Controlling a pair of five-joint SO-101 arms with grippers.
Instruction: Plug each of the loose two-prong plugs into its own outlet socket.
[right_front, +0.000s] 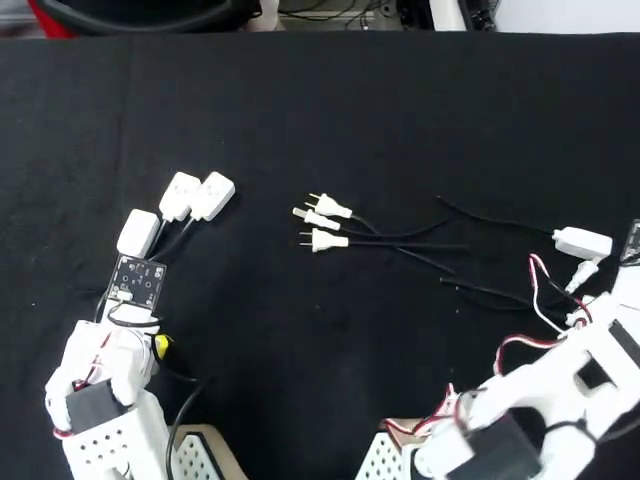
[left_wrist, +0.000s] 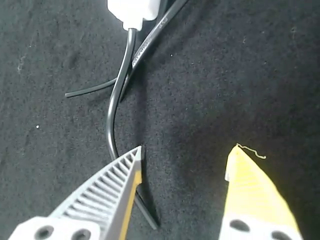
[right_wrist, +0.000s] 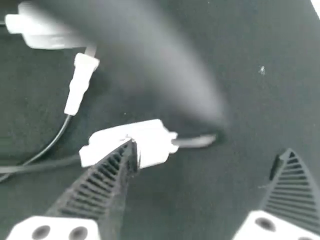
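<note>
Three loose white two-prong plugs (right_front: 322, 222) lie close together mid-table, their black cords trailing right. Three white outlet sockets (right_front: 181, 195) are grouped at the left, on black cables. My left arm (right_front: 110, 370) stands at the near left, just short of the sockets. My left gripper (left_wrist: 186, 149) is open over bare cloth, with a black cable (left_wrist: 116, 115) running from a white socket (left_wrist: 134, 10) past its grey finger. My right gripper (right_wrist: 210, 149) is open, with a white piece (right_wrist: 127, 142) below one finger's tip. Another white socket (right_front: 582, 241) lies at the far right.
A black cloth (right_front: 330, 110) covers the table, and its far part is bare. Red and white wires (right_front: 545, 300) loop from my right arm (right_front: 560, 390) at the near right. A small white connector (right_wrist: 80, 82) lies by another white piece (right_wrist: 35, 27).
</note>
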